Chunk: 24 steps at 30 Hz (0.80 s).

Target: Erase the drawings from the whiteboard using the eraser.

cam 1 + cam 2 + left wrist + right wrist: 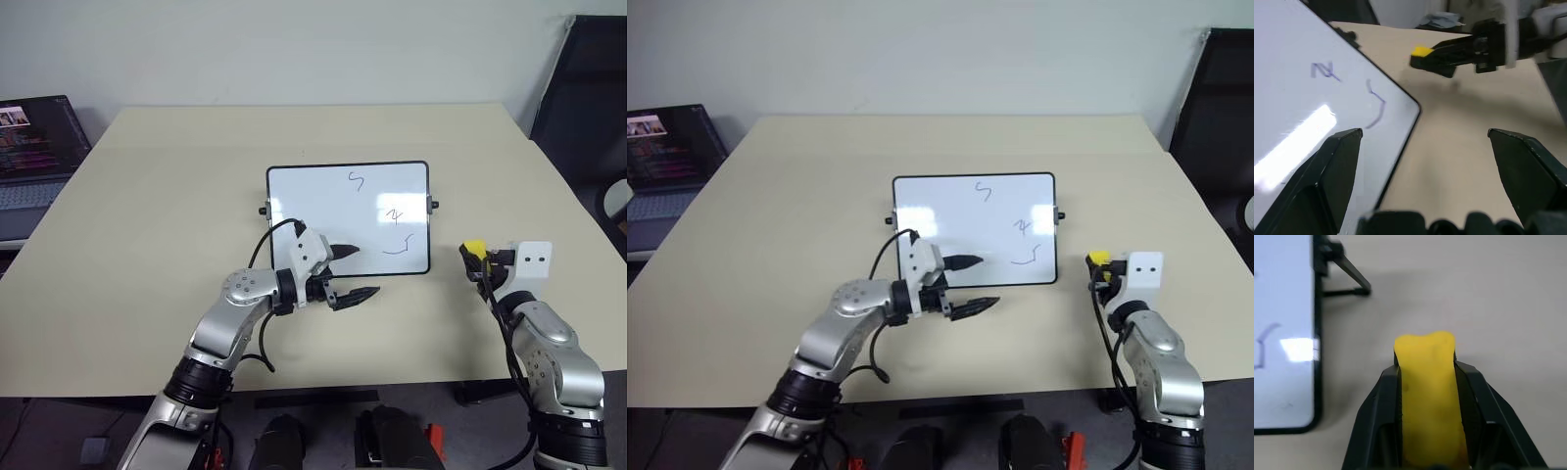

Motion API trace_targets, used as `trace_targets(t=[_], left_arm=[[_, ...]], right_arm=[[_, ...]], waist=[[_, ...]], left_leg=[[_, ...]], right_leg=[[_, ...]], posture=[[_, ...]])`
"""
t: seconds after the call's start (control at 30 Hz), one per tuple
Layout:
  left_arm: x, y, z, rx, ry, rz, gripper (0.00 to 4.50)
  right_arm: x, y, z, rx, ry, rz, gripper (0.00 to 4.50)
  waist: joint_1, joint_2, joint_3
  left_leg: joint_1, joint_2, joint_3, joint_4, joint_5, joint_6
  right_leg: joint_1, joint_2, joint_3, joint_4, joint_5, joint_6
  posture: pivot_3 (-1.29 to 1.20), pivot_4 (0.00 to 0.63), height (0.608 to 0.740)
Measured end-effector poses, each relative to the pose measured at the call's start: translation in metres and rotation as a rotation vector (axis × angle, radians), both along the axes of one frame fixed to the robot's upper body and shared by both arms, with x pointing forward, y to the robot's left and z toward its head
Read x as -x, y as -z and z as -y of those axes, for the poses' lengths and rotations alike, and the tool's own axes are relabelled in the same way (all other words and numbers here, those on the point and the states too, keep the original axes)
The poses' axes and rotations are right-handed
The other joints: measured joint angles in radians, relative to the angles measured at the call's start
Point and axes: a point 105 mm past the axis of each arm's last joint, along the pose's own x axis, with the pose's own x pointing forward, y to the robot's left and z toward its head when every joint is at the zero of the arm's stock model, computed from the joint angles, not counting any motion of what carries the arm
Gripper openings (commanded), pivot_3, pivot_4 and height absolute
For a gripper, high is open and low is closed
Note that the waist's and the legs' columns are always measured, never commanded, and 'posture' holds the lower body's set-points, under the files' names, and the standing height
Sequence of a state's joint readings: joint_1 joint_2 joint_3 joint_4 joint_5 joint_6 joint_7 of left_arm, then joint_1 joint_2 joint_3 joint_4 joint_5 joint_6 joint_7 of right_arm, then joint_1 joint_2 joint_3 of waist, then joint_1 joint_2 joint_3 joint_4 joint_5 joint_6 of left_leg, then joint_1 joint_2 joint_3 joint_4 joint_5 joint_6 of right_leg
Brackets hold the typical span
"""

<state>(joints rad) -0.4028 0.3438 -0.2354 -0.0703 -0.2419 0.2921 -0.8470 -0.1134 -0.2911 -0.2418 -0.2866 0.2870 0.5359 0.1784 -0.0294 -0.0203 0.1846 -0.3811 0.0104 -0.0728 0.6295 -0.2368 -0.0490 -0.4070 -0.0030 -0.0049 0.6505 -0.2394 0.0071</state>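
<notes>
The whiteboard (323,211) stands propped up in the middle of the beige table, and it carries three small black drawings: one near its top edge (357,181), one by its right side (394,214) and one at its lower right corner (402,246). My left gripper (364,271) is open in front of the board's lower edge, with one finger in front of the white surface and the other off it. To the right of the board, my right gripper (474,257) is shut on the yellow eraser (1430,396), raised a little off the table. The left wrist view also shows the eraser (1421,51).
A laptop (34,147) with a lit screen sits at the table's far left corner. A dark chair (588,88) stands beyond the right edge. Black knobs (433,205) stick out from the board's short sides. Bare tabletop (147,225) surrounds the board.
</notes>
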Motion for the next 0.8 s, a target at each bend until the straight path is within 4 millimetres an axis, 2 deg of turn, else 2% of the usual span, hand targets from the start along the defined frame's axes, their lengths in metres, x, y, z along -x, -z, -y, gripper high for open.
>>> trace_targets(t=[0.13,0.33,0.53,0.8], left_arm=[[-0.007,0.003,-0.006,-0.011,-0.097,0.028,4.50],[-0.011,0.016,-0.011,-0.030,-0.208,0.026,4.50],[-0.015,0.013,-0.010,-0.029,-0.249,0.048,4.50],[-0.026,0.006,-0.007,-0.038,-0.261,0.085,4.50]], right_arm=[[0.000,-0.009,-0.007,0.007,-0.026,0.049,1.13],[-0.009,-0.022,-0.035,0.035,-0.129,0.125,1.13],[-0.024,-0.026,-0.064,0.017,-0.196,0.159,1.13],[-0.054,-0.036,-0.103,0.031,-0.273,0.207,1.13]], waist=[[0.000,0.000,0.000],[0.000,0.000,0.000],[0.000,0.000,0.000],[0.000,0.000,0.000]], left_leg=[[0.000,0.000,0.000,0.000,0.000,0.000],[0.000,0.000,0.000,0.000,0.000,0.000],[0.000,0.000,0.000,0.000,0.000,0.000],[0.000,0.000,0.000,0.000,0.000,0.000]], right_leg=[[0.000,0.000,0.000,0.000,0.000,0.000],[0.000,0.000,0.000,0.000,0.000,0.000],[0.000,0.000,0.000,0.000,0.000,0.000],[0.000,0.000,0.000,0.001,0.000,0.000]], posture=[[0.00,0.150,0.740],[0.00,0.150,0.740],[0.00,0.150,0.740],[0.00,0.150,0.740]])
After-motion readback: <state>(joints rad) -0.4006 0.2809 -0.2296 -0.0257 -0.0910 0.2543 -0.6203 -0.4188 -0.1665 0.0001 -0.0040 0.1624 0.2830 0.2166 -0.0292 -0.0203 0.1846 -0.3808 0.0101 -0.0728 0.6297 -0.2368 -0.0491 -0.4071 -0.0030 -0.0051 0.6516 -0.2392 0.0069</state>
